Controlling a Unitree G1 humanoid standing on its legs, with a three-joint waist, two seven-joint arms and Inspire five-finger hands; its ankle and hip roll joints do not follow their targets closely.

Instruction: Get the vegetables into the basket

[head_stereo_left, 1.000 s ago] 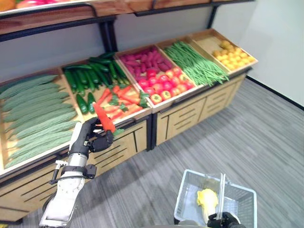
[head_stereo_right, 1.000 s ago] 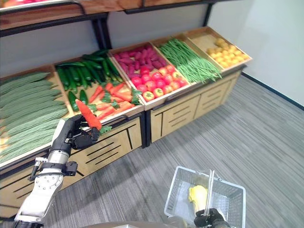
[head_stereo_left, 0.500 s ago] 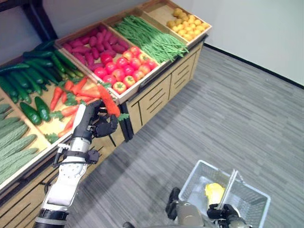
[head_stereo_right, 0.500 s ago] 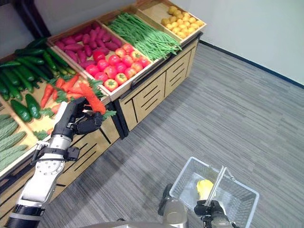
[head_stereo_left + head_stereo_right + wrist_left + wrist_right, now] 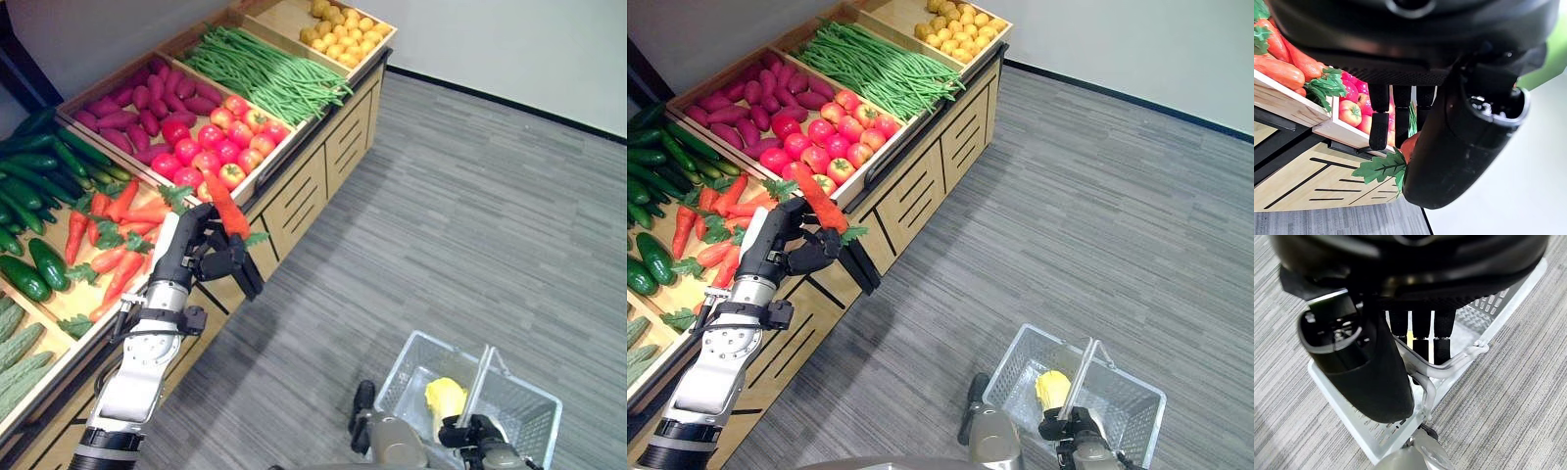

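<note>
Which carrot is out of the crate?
The carrot held in the left hand, lifted past the crate's front edge; the other carrots lie in the crate.

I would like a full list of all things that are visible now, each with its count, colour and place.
carrot: one, orange with green leaves, held in the left hand
basket: one, light grey plastic, low on the right over the floor
yellow vegetable: one, in the basket
carrots: many, orange, crate
cucumbers: many, dark green, crate
tomatoes: many, red, crate
green beans: many, crate
left hand: dark, before the stand
right hand: dark, on the basket handle
</note>
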